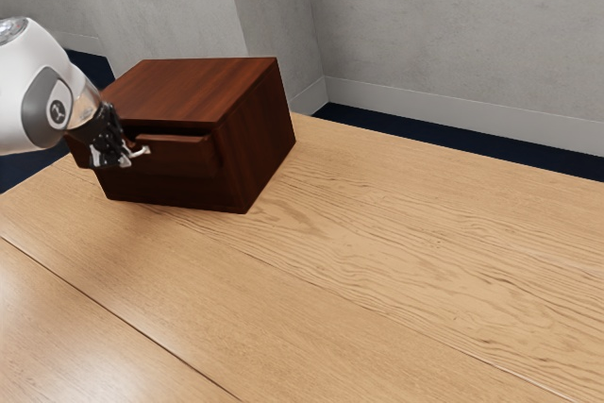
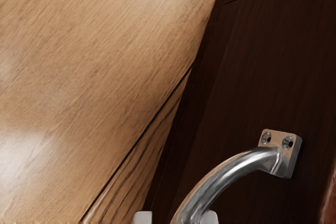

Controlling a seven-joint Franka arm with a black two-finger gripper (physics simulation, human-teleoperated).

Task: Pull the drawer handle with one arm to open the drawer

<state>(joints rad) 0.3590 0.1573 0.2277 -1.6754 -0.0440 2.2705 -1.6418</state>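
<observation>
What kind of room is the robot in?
Probably a bare test room, not a home: plain grey walls, a wide light wooden table, and a dark reddish-brown wooden drawer box with the black two-finger gripper at its curved silver metal handle.

Small dark wooden cabinet [image 1: 203,92] sits in the upper left of the frame, on a light wood table [image 1: 377,261] with heavy grain. The white Franka arm [image 1: 33,82] pokes in from the left edge, and its black gripper [image 1: 121,154] is right at the silver drawer handle [image 1: 141,150]. The drawer [image 1: 179,156] looks pulled out just a bit, with a dark gap along its top edge. Grey walls [image 1: 453,16] and a strip of dark blue floor [image 1: 472,139] run behind the table.
</observation>
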